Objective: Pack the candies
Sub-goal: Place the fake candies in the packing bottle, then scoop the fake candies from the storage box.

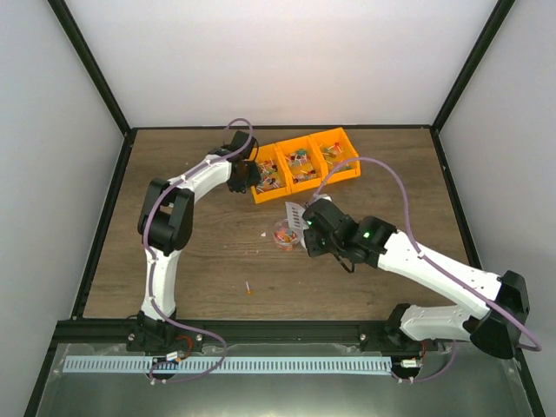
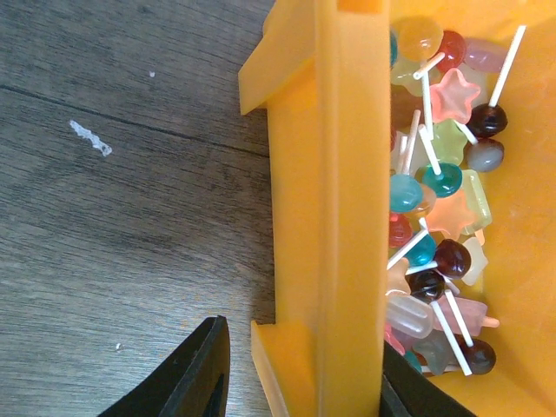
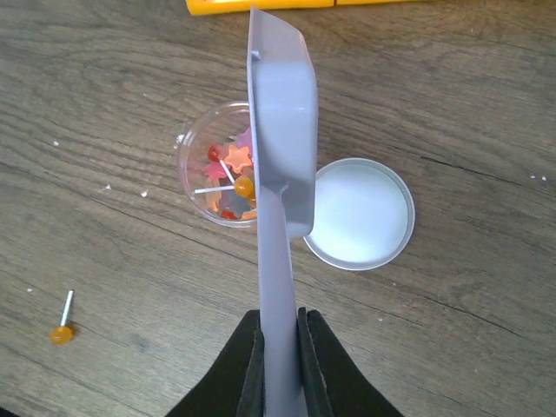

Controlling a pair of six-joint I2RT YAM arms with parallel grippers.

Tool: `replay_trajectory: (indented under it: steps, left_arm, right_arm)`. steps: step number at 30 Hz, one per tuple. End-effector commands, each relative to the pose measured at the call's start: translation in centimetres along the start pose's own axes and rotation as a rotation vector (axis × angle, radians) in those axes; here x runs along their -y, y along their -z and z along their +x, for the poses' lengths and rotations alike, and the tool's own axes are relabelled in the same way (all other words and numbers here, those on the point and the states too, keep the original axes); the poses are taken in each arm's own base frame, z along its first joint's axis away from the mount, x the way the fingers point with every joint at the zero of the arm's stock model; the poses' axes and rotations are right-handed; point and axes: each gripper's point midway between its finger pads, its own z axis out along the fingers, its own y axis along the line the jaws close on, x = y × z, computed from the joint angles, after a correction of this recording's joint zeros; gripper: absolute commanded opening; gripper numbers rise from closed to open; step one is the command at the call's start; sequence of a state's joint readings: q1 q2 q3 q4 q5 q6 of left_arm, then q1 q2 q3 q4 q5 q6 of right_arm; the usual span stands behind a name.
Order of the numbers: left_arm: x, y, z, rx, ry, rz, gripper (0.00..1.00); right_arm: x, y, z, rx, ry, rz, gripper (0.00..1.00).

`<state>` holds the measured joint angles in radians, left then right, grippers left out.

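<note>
Right wrist view is showing the right pincer point(image 3: 281, 326) clenching the handle of a grey slotted plastic scoop point(image 3: 282, 130), which is tilting on edge over a small clear round cup point(image 3: 208, 178). Some candies point(image 3: 236, 158) are lying in that cup. Many more are sitting in the orange three-part plastic bin point(image 2: 347, 174), whose wall the left pincer point(image 2: 304, 373) is straddling; whether it is gripping, I cannot tell. A stray orange lollipop point(image 3: 62, 330) is lying on the wooden surface point(image 3: 452, 87). I am judging the narrow cup mouth risky: sticks snagging in the slots could be sending sweets onto the round white lid point(image 3: 360, 213) just beside it.
</note>
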<state>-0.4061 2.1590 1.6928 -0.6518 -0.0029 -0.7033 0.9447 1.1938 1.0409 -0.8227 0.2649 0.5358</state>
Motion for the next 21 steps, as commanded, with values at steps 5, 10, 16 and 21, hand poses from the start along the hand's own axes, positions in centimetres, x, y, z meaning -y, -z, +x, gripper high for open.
replay_trajectory:
  steps: [5,10,16,21]
  left_arm:
    - [0.8,4.0,-2.7,0.081,0.018,0.051,0.36]
    - [0.7,5.4,-4.5,0.131,0.030,0.031,0.43]
    - [-1.4,4.2,-7.2,0.151,0.074,-0.031,0.47]
    - [-1.8,2.4,-9.2,0.164,0.050,-0.077,0.45]
  right_arm:
    - [0.1,3.9,-8.2,0.181,-0.233,-0.132,0.01]
    - [-0.6,3.6,-14.5,0.273,-0.354,-0.197,0.01]
    - [-1.0,0.9,-18.4,0.283,-0.496,-0.292,0.01]
    - [-1.1,-0.8,-19.1,0.273,-0.528,-0.304,0.01]
